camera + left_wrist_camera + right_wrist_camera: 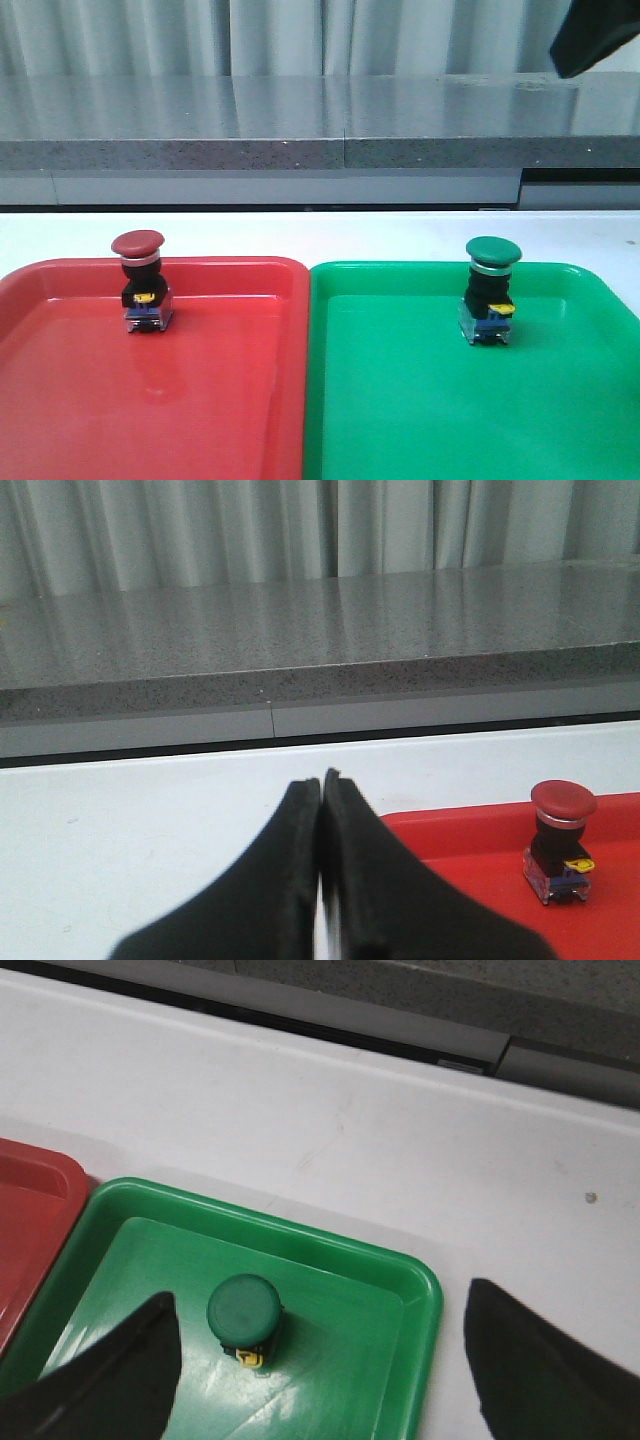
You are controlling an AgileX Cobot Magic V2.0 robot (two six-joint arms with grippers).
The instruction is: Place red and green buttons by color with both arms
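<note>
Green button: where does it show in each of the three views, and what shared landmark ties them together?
Front view: green button stands upright at the far end of the green tray.
Left wrist view: not in it; only the red button shows.
Right wrist view: seen from above, in the green tray between the open right gripper fingers.
Shared landmark: the red tray, in all three.

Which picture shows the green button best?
The front view: the green button stands upright in the green tray, its cap, body and yellow tag visible. The right wrist view shows mostly its cap from above. The left wrist view misses it.
</note>
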